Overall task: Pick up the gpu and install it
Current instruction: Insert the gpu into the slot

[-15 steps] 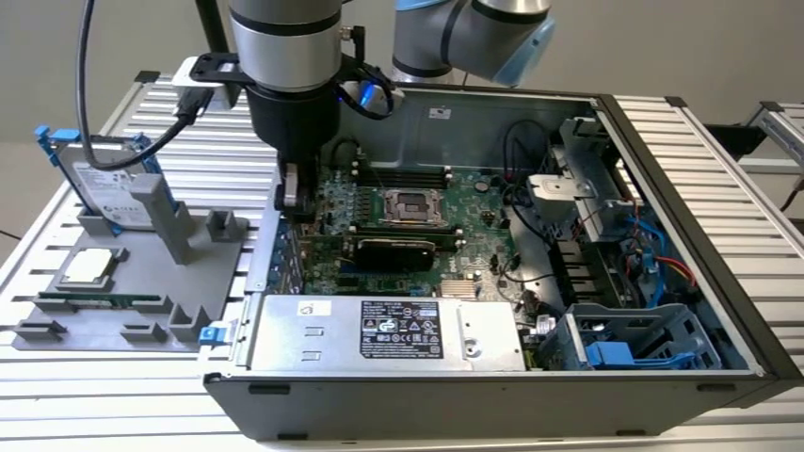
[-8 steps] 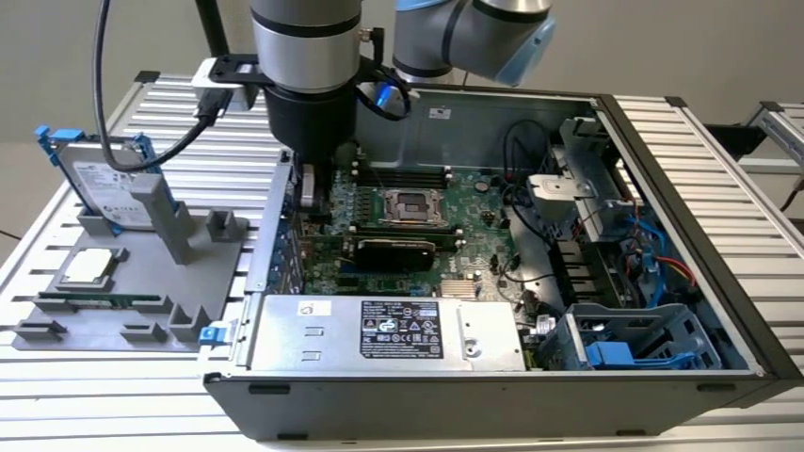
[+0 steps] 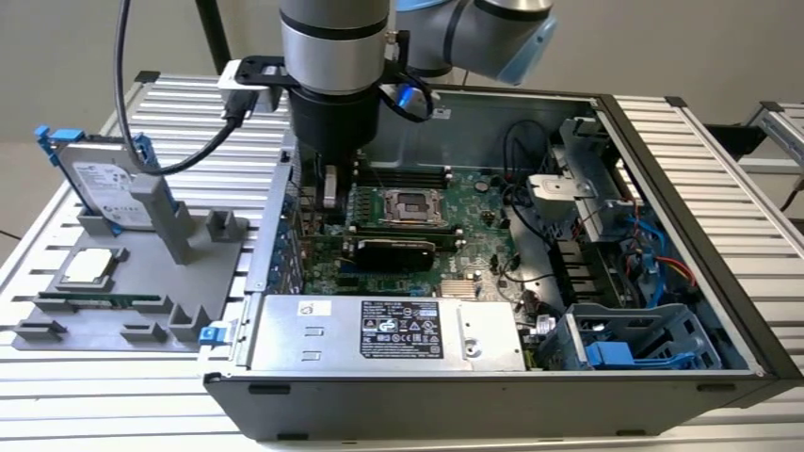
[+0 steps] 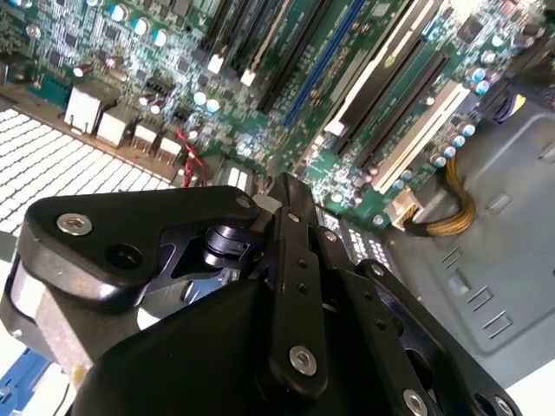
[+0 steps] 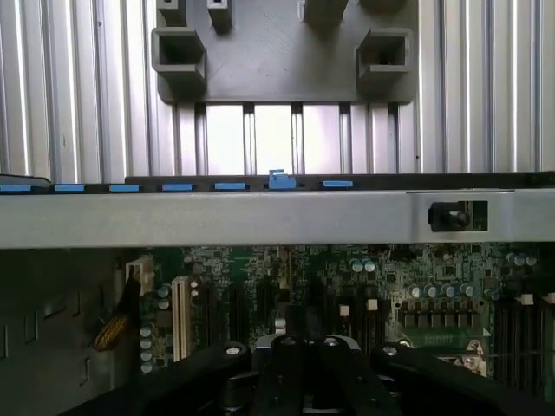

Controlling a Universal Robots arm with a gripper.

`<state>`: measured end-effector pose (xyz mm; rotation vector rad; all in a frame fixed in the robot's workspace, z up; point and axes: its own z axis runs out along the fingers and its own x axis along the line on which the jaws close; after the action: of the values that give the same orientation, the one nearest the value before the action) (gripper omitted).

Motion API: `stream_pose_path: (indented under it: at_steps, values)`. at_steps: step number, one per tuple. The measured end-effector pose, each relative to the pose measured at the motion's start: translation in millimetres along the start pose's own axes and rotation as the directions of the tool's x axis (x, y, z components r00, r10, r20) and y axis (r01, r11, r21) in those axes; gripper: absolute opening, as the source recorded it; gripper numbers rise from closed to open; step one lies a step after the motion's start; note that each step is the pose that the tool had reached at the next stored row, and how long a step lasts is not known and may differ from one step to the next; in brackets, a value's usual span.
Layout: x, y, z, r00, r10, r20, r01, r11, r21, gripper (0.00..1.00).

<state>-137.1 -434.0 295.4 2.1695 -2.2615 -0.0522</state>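
black gpu [image 3: 394, 250] sits seated on the motherboard [image 3: 484, 193]; my gripper [image 3: 329, 193] hangs beside it, jaw state i cannot tell.

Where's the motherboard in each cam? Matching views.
Exterior view: motherboard on the open case's floor, below the arm.
Second wrist view: green board with white slots, beside the yellow cable bundle.
First wrist view: inside the case's grey wall.
Shared landmark: that yellow cable bundle, in both wrist views.
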Motion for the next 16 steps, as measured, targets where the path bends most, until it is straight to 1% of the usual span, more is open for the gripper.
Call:
stream_pose_path:
  at_steps: [5, 9, 11, 13, 16]
  values:
    - [-0.1, -11.2, 0.6, 1.0000, 0.000, 0.0000, 0.000, 1.0000, 0.0000, 0.00]
    - [2.2, -24.0, 1.5, 1.0000, 0.000, 0.0000, 0.000, 1.0000, 0.0000, 0.00]
    - [4.7, -30.0, 1.8, 1.0000, 0.000, 0.0000, 0.000, 1.0000, 0.0000, 0.00]
    - [7.4, -33.8, 2.2, 1.0000, 0.000, 0.0000, 0.000, 1.0000, 0.0000, 0.00]
    - [10.1, -37.3, 3.5, 1.0000, 0.000, 0.0002, 0.000, 1.0000, 0.0001, 0.00]
